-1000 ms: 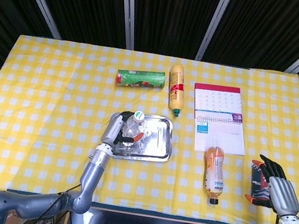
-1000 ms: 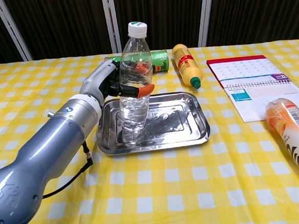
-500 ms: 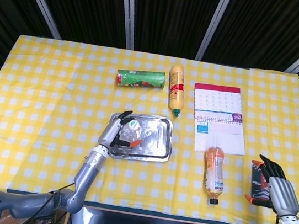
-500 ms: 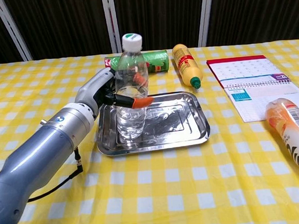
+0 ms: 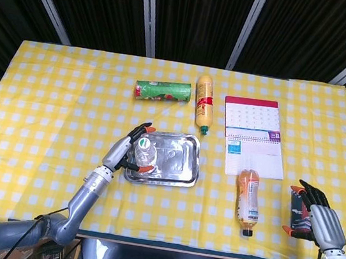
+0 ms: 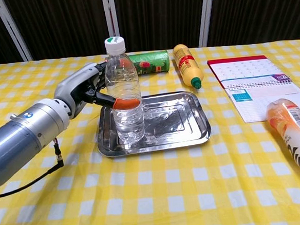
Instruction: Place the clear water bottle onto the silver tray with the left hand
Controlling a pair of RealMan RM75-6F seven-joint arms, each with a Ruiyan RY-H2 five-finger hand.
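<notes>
The clear water bottle (image 5: 144, 153) (image 6: 124, 93), with a white cap, stands upright in the left part of the silver tray (image 5: 178, 162) (image 6: 176, 118). My left hand (image 5: 123, 151) (image 6: 84, 89) reaches in from the left and is letting go of the bottle. An orange-tipped thumb lies across the bottle's front and the other fingers reach behind it. My right hand (image 5: 311, 213) rests at the table's front right edge with its fingers apart and a dark pack between thumb and fingers. It shows only in the head view.
A green can (image 5: 163, 92) (image 6: 149, 61) and a yellow bottle (image 5: 204, 105) (image 6: 187, 63) lie behind the tray. A calendar (image 5: 252, 137) (image 6: 256, 87) lies to the right. An orange drink bottle (image 5: 248, 193) (image 6: 294, 133) lies on its side near the front right.
My left hand and the bottle have shifted leftward across the tray, and the bottle has come lower. The right hand has stayed where it was.
</notes>
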